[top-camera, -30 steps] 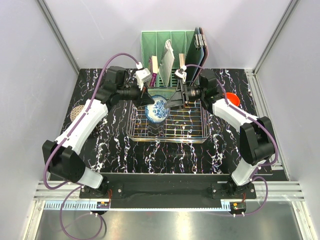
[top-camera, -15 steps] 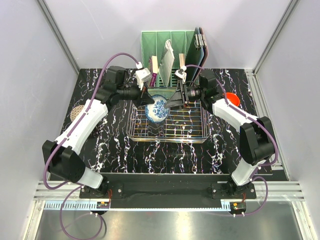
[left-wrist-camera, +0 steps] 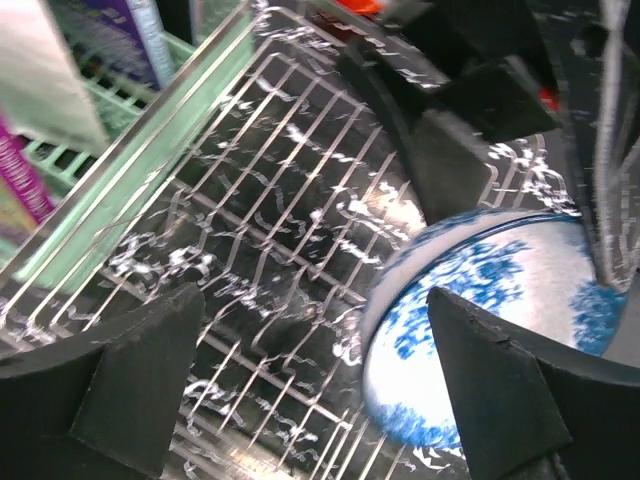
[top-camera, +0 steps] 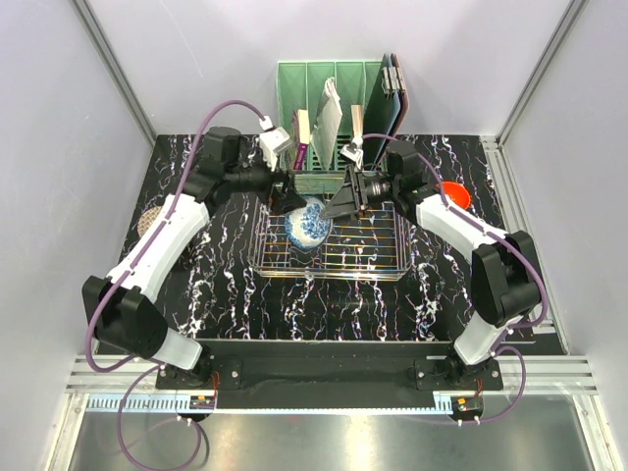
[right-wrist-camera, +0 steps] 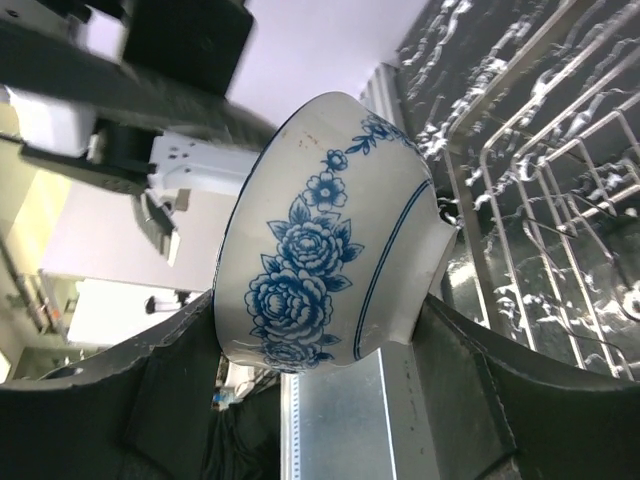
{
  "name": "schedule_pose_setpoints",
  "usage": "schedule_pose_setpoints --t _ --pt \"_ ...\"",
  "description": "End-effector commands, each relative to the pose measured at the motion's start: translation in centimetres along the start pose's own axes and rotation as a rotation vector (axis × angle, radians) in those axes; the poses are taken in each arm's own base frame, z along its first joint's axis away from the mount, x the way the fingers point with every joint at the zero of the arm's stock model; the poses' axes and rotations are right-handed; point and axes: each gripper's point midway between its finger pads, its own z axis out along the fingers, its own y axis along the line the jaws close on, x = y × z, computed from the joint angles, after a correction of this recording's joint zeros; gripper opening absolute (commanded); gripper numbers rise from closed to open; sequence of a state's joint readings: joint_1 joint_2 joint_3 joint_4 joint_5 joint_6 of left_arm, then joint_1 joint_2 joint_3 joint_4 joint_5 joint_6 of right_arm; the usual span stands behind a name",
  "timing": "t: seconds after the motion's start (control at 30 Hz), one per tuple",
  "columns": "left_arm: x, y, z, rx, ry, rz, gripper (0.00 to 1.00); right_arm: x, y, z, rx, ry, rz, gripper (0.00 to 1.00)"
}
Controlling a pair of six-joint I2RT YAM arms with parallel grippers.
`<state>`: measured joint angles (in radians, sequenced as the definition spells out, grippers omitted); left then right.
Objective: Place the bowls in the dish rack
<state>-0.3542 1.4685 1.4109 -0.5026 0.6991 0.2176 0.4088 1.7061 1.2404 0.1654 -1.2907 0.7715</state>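
Logging the counter [top-camera: 226, 285] from my remote station, left to right.

Item 1: cream lattice bowl [top-camera: 149, 222], at the counter's 9 o'clock edge, well apart from everything else.

Item 2: left fingers [left-wrist-camera: 140, 380], spread wide and holding nothing. They hang over the far left corner of the rack. The blue-and-white bowl is just beside the one finger, at 3 o'clock in the left wrist view; I cannot tell whether it touches.

Item 3: blue-and-white bowl [right-wrist-camera: 320, 240], white with blue flowers, tipped on its side. It is held in the air above the rack's left half. It does not rest on the wires.

Item 4: dish rack [top-camera: 363, 245], chrome wire, at the counter's centre. I see no bowl in it.

Item 5: green organizer [top-camera: 294, 78], at 12 o'clock, just behind the rack, with upright flat things in its slots.

Item 6: right fingers [right-wrist-camera: 470, 400], clamped on the blue-and-white bowl, one against the rim side and one against the foot side.

Item 7: orange-red bowl [top-camera: 454, 192], on the counter at 2 o'clock, partly hidden behind the right arm.
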Motion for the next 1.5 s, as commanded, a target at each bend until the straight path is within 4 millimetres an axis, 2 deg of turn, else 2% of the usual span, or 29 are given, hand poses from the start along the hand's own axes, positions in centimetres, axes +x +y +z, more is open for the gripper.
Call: schedule_pose_setpoints --t 0.0,0.03,0.07,0.1,0.13,0.17,0.2,0.23,0.27,0.3,0.33,0.37,0.4,0.43,0.47,0.5,0.53,0.57,0.63,0.67,0.93,1.03,1.3,1.47 --pt "-2.1 2.5 -3.1 -0.116 -0.08 0.024 0.99 -1.1 2.2 -0.5 0.058 -0.033 -0.16 0.0" --pt "-1.7 3.8 -4.0 -0.167 -0.077 0.009 0.99 -1.4 2.0 -0.6 0.092 -0.04 -0.181 0.0" --pt "-1.2 4.2 -4.5 -0.186 -0.068 0.003 0.99 -1.1 0.5 -0.8 0.176 -0.035 -0.177 0.0" --pt "-1.2 4.4 -5.4 -0.204 -0.075 0.007 0.99 -1.9 0.6 -1.1 0.212 -0.049 -0.209 0.0" --pt "-0.6 5.6 -6.5 -0.25 -0.071 -0.007 0.99 -2.1 0.3 -1.3 0.249 -0.049 -0.218 0.0" --pt "0.4 6.0 -7.0 -0.266 -0.058 -0.022 0.99 -2.1 -1.3 -1.8 0.336 -0.043 -0.228 0.0" --pt "0.6 6.0 -7.9 -0.282 -0.063 -0.023 0.99 -3.1 -1.0 -2.1 0.383 -0.055 -0.266 0.0" --pt "1.2 7.0 -9.0 -0.326 -0.059 -0.031 0.99 -3.5 -1.4 -2.4 0.421 -0.052 -0.277 0.0" --pt "2.3 7.2 -9.4 -0.337 -0.04 -0.048 0.99 -3.5 -3.3 -3.2 0.526 -0.038 -0.276 0.0" --pt "2.6 7.1 -10.1 -0.352 -0.041 -0.046 0.99 -4.7 -2.6 -3.4 0.572 -0.045 -0.332 0.0" --pt "3.6 7.8 -11.0 -0.389 -0.022 -0.06 0.99 -4.5 -3.3 -3.8 0.619 -0.02 -0.324 0.0" --pt "4.6 7.8 -11.2 -0.389 -0.005 -0.073 0.99 -5.2 -4.3 -4.8 0.716 -0.022 -0.363 0.0" --pt "4.8 7.5 -11.7 -0.394 -0.006 -0.07 0.99 -6.2 -3.8 -4.7 0.76 -0.014 -0.433 0.0" --pt "5.6 8.1 -12.5 -0.43 0.006 -0.083 0.99 -5.7 -4.8 -4.9 0.807 0.028 -0.428 0.0" --pt "6.2 8.0 -12.9 -0.438 0.011 -0.09 0.99 -6.2 -6.0 -6.0 0.913 0.056 -0.48 0.0" --pt "6.7 8.0 -13.2 -0.445 0.017 -0.097 0.99 -7.2 -5.6 -6.3 0.959 0.06 -0.527 0.0" --pt "7.7 8.5 -13.6 -0.474 0.035 -0.117 0.99 -6.4 -6.7 -5.7 1.0 0.128 -0.537 0.0" --pt "7.9 8.4 -13.9 -0.482 0.036 -0.119 0.99 -7.0 -7.5 -6.9 1.099 0.165 -0.602 0.0" --pt "8.8 8.7 -14.7 -0.504 0.04 -0.145 0.99 -7.1 -8.3 -6.7 1.16 0.231 -0.662 0.0" --pt "8.9 8.5 -15.1 -0.511 0.031 -0.147 0.99 -7.4 -8.6 -7.4 1.215 0.273 -0.716 0.0" --pt "11.0 8.1 -17.4 -0.555 0.005 -0.183 0.99 -10.6 -8.5 -7.8 1.382 0.356 -0.909 0.0" --pt "11.5 8.0 -18.0 -0.57 0.001 -0.186 0.99 -11.5 -8.1 -7.2 1.406 0.395 -1.001 0.0" --pt "13.1 7.9 -18.7 -0.576 -0.012 -0.229 0.99 -11.5 -10.1 -3.7 1.377 0.524 -1.15 0.0" --pt "13.6 7.8 -19.0 -0.585 -0.016 -0.234 0.99 -12.5 -9.8 -2.0 1.325 0.513 -1.204 0.0"
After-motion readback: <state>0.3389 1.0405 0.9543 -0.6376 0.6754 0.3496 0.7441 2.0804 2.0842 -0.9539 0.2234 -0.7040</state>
